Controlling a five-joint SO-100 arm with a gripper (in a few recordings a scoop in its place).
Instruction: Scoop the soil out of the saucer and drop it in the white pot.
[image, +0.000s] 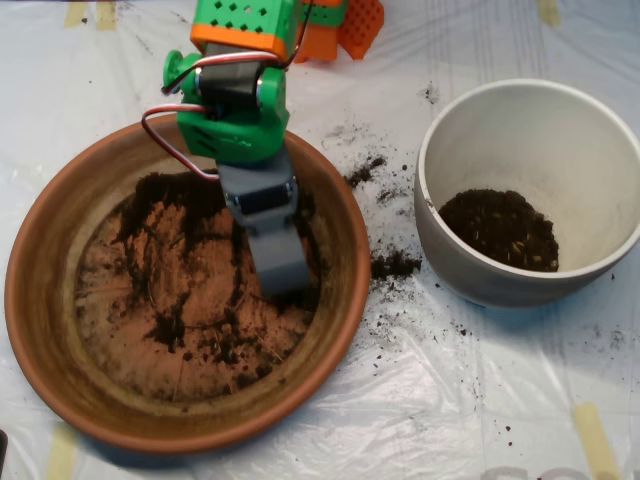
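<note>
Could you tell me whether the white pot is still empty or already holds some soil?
Partly filled: the white pot holds a dark soil patch on its bottom.

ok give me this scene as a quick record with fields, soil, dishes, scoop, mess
saucer: terracotta saucer at left, wider than the pot
soil in saucer: thin patches of soil over the floor, much of it scraped bare
scoop: grey scoop down inside the saucer, at its right side, tip in soil
white pot: white pot at right, apart from the saucer
soil in pot: small dark heap on the bottom
spill: crumbs on the plastic sheet between the two dishes
</note>
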